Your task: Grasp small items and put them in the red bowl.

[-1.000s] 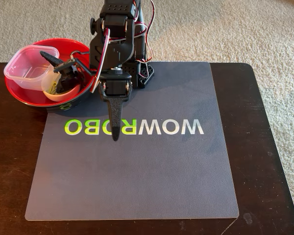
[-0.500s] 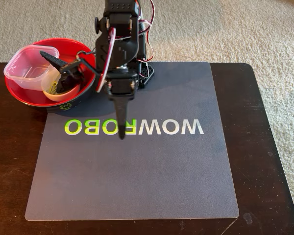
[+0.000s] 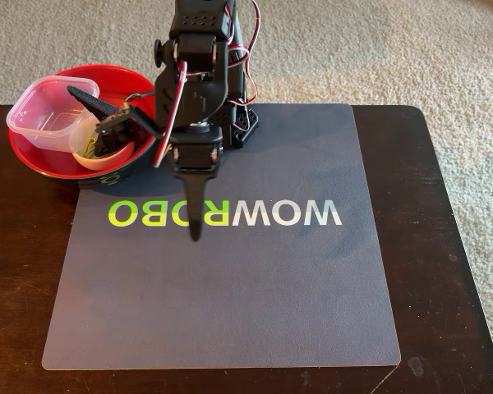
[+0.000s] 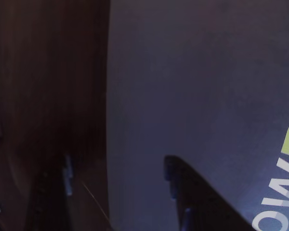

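In the fixed view the red bowl sits at the table's back left. It holds the clear square tub, the small white bowl with something yellowish in it, and the black pointed scoop part. My gripper hangs over the grey mat, right of the bowl, with its tip just past the green lettering. The wrist view shows my gripper with its two dark fingertips apart and only mat and table between them. The dark grey clip is not visible.
The grey mat with its WOWROBO lettering covers most of the dark wooden table. The arm's base stands at the mat's back edge. Beige carpet lies beyond the table. The wrist view shows the mat's edge against dark wood.
The wrist has rolled: the gripper showed edge-on half a second ago and now shows a broader face, with its tip slightly further left. The things in the red bowl have not moved.
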Motion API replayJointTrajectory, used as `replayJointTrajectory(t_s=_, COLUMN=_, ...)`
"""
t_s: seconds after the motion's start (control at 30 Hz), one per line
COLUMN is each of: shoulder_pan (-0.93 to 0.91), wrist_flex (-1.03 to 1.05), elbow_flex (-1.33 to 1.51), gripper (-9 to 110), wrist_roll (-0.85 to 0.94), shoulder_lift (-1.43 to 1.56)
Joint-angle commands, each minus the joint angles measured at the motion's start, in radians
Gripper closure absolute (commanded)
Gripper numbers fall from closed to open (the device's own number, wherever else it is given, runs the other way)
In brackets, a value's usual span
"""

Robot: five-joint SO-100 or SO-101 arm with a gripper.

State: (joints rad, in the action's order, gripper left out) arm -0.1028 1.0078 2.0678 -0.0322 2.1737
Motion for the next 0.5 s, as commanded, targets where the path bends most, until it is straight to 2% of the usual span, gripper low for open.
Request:
replayJointTrajectory(t_s=0.0, shoulder_pan=-0.012, wrist_flex=-0.009, elbow_flex=-0.026, gripper=78, wrist_roll=0.014, shoulder_lift=-0.025)
replayJointTrajectory(t_s=0.47, shoulder_pan=0.000, wrist_flex=-0.012, elbow_flex=-0.015, gripper=78, wrist_roll=0.015, shoulder_lift=-0.003)
